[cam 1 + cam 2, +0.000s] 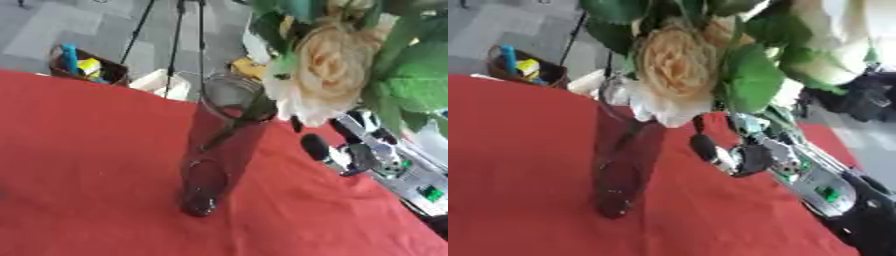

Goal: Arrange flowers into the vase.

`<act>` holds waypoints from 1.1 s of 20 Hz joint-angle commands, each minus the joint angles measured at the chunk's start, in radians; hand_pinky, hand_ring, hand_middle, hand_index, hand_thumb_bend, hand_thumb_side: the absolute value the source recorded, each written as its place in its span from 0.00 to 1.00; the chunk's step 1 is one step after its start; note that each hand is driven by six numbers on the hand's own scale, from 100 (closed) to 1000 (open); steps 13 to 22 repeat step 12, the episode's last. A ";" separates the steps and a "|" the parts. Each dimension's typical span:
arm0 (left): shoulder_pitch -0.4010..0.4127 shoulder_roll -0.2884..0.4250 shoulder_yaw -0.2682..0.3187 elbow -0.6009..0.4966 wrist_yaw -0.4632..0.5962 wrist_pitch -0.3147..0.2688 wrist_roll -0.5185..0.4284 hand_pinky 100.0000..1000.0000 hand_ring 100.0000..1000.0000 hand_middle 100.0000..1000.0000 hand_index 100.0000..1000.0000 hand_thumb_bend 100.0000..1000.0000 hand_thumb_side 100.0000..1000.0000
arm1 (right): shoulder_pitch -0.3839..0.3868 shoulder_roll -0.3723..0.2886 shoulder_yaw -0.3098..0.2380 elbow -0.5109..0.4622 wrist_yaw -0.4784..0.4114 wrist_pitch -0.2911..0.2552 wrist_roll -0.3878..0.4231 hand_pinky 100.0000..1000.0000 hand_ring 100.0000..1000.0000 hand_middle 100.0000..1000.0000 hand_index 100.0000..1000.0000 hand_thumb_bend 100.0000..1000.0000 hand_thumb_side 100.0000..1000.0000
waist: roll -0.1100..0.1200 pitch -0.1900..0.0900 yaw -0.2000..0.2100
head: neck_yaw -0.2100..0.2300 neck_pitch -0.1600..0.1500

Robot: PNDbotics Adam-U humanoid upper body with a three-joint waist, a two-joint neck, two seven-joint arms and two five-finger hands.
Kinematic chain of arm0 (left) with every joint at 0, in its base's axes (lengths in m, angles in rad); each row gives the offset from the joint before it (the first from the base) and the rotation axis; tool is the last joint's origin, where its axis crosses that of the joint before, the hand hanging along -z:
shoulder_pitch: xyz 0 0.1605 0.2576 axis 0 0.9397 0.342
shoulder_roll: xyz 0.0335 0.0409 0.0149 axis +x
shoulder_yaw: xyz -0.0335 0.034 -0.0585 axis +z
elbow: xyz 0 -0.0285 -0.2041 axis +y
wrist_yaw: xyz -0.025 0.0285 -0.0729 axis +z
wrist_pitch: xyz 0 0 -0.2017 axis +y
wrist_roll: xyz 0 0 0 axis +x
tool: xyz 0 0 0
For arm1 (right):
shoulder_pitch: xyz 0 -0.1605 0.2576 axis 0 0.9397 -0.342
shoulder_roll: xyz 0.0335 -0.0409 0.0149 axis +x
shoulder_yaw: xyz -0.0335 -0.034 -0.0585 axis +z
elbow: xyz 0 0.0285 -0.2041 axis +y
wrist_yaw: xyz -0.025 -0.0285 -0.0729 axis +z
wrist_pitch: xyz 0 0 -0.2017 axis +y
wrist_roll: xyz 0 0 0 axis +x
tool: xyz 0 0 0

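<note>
While the clear vase (219, 150) stands mid-frame on the red tablecloth (79, 165), right hand (741, 155) holds the flower (671, 65) stem at right. Blooms fill the top. Left hand not visible.

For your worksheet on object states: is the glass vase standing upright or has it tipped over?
Upright. The vase stands on its base on the red tablecloth, mouth upward, with a green stem inside and the pale flower above.
</note>
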 commanded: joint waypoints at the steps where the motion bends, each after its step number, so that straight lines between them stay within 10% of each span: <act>1: -0.004 0.009 0.003 -0.018 -0.003 -0.002 0.005 0.47 0.73 0.72 0.71 0.00 0.69 | 0.004 -0.021 -0.023 -0.013 0.006 0.000 -0.009 1.00 1.00 0.24 0.97 0.17 1.00 | 0.013 -0.024 -0.007 | -0.002 0.004; 9: 0.000 0.006 0.003 -0.018 -0.002 -0.004 0.006 0.48 0.73 0.72 0.71 0.00 0.68 | -0.084 -0.062 0.001 -0.013 -0.054 0.095 0.041 1.00 1.00 0.24 0.98 0.17 1.00 | 0.029 -0.030 -0.015 | -0.003 0.009; 22: 0.000 0.006 0.005 -0.018 -0.003 -0.004 0.010 0.48 0.73 0.72 0.71 0.00 0.68 | -0.075 -0.057 -0.002 -0.013 -0.056 0.106 0.052 1.00 1.00 0.23 0.98 0.17 1.00 | 0.034 -0.031 -0.021 | 0.000 0.012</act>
